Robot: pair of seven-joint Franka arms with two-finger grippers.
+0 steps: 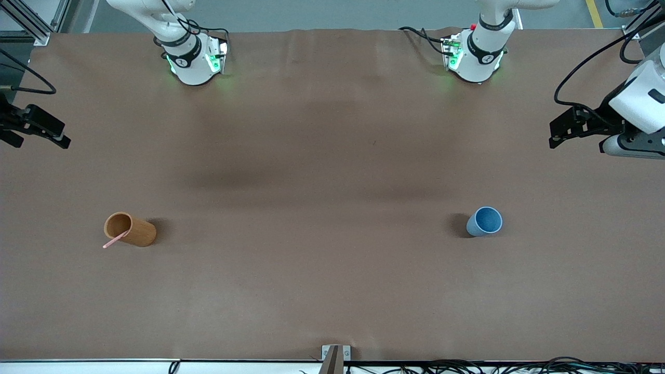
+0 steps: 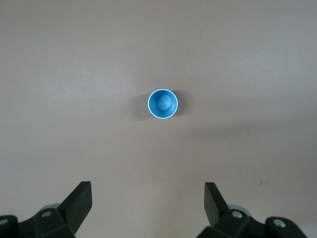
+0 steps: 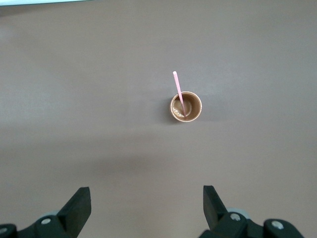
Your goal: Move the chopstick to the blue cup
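Both grippers, left gripper (image 2: 147, 206) and right gripper (image 3: 147, 208), gape empty (high at table ends).

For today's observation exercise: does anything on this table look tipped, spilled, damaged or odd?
Nothing stands out. The blue cup stands upright and empty. The chopstick leans in the upright orange-brown cup, its tip sticking out over the rim. Nothing is spilled or broken.

Robotics lab: table-mounted arms (image 1: 192, 57), aluminium framing (image 1: 31, 23).

Brown table (image 1: 332, 171): orange-brown cup (image 1: 132, 229) near right arm's end, blue cup (image 1: 484, 222) near left arm's end
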